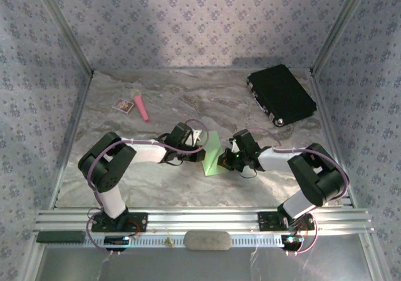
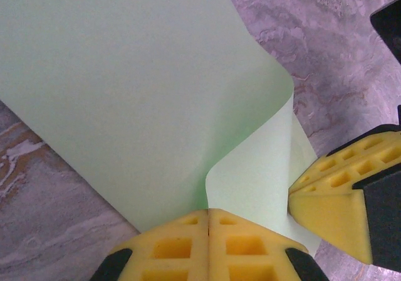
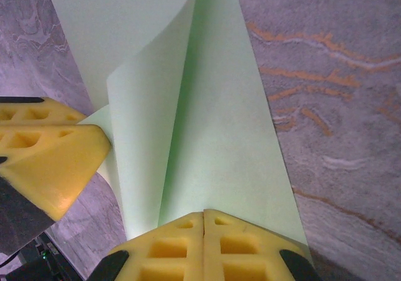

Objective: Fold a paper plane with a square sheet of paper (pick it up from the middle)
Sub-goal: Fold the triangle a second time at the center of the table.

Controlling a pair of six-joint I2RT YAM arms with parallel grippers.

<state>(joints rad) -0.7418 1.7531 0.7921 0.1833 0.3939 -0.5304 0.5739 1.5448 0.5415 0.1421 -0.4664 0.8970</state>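
The square sheet of paper (image 1: 213,154) is lime green and lying on the marble table between both arms, bent over on itself. My left gripper (image 1: 199,144) is shut on its left edge. In the left wrist view the sheet (image 2: 138,93) curls over, and its folded flap runs into the closed yellow pads of my left gripper (image 2: 208,211). My right gripper (image 1: 227,160) is shut on the opposite edge. In the right wrist view the paper (image 3: 219,124) extends from the closed pads of my right gripper (image 3: 204,214). The two grippers are close together, almost touching.
A black case (image 1: 281,94) lies at the back right. A pink stick with a yellow tip (image 1: 140,105) and a small white card (image 1: 123,105) lie at the back left. A grey pad (image 1: 208,239) rests on the near rail. Patterned walls enclose the table.
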